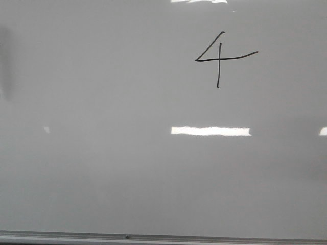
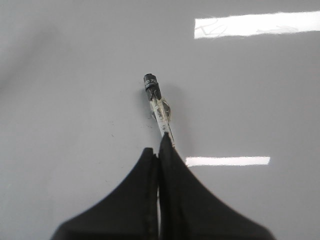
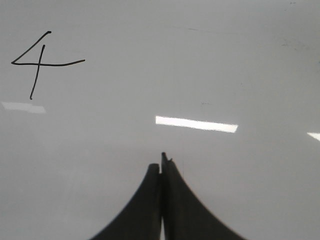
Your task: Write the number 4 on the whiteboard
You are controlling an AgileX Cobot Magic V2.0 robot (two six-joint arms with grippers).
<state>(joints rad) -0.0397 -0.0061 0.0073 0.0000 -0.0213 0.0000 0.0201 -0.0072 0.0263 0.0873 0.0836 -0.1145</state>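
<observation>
We see the number 4 [image 1: 219, 57] upper right on the whiteboard [image 1: 102, 178]; left gripper [image 2: 159, 150] closed empty before a marker [image 2: 159, 107] (capped, seemingly), right gripper [image 3: 163, 162] closed empty.

Bright white rectangular light reflections [image 1: 210, 131] gleam across the glossy pale surface; a dim grey shadow [image 1: 6, 61] darkens its left edge.

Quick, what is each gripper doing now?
Left gripper: shut, not holding the marker.
Right gripper: shut, holding nothing visible.
</observation>
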